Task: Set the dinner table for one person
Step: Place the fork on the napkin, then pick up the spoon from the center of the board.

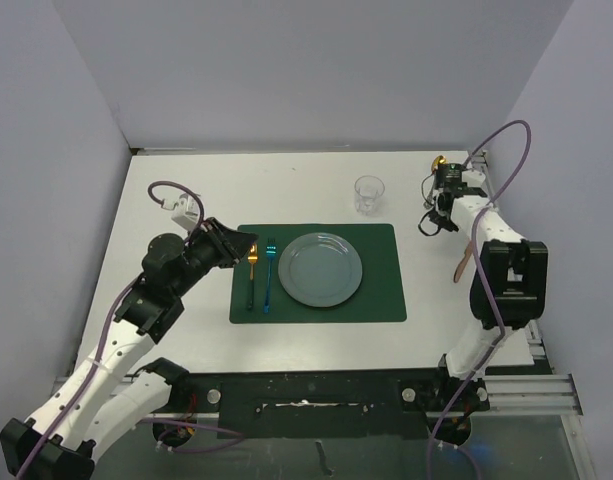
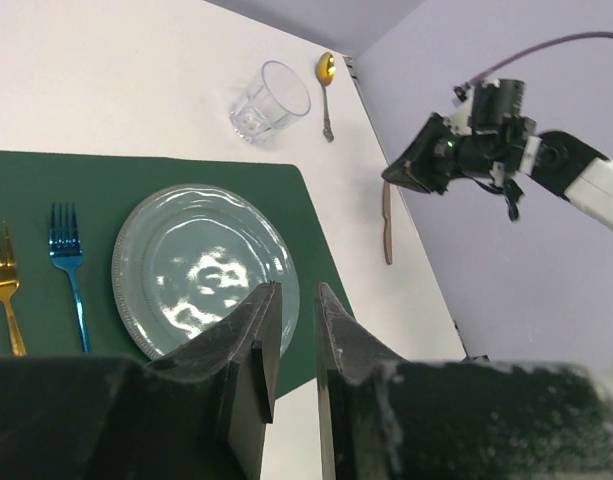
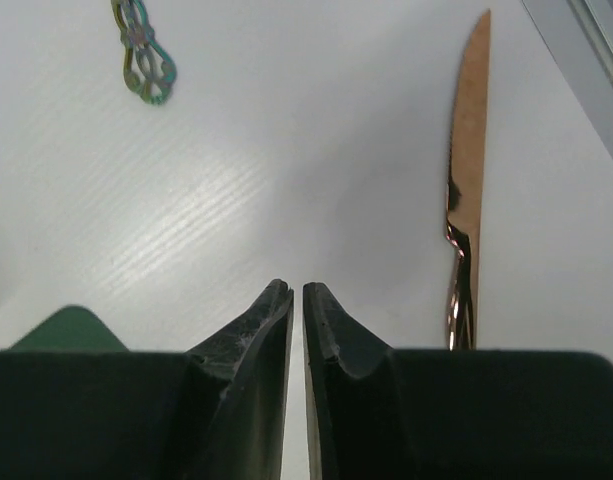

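Top cam: fixed, high behind the arm bases, looking down on the whole worktop [image 1: 186,190]. Left wrist cam: mid height, faces past the left end effector [image 2: 296,292], across plate [image 2: 201,265] toward right arm [image 2: 586,185]. Right wrist cam: close over worktop, looking down. Knife [image 3: 466,170] shows in all three; plate and glass [image 1: 368,194] in top and left.

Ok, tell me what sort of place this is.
Probably a robot lab cell, not a dining room: bare walls box in the white dinner table, two robot arms are bolted at its near edge, and one green placemat holds a plate.
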